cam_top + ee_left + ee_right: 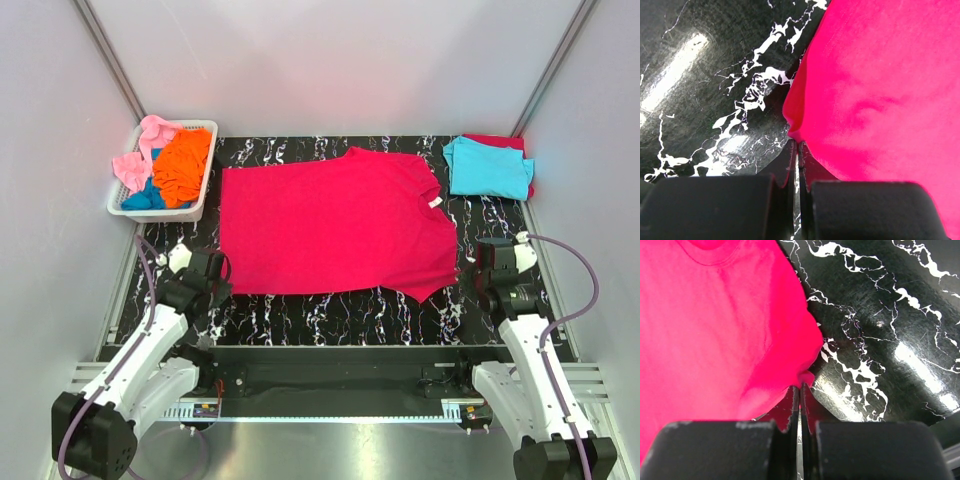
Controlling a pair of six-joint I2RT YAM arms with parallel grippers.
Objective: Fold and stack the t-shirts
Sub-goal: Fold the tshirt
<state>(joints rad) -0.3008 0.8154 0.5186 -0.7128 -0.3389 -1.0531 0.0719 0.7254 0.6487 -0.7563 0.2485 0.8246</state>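
Where cloth meets fingertips, left tool (pixel 796 146) is seen clamped shut on near-left corner of crimson-red t-shirt (pixel 330 220); right tool (pixel 801 386) is clamped shut on its near-right edge. Shirt is spread flat mid-surface (pixel 330 320). Depth of each pinch is hidden. Blue t-shirt (pixel 145 197) is mostly buried in basket (pixel 207 165).

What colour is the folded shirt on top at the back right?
The folded shirt is cyan, clearest in the top view.
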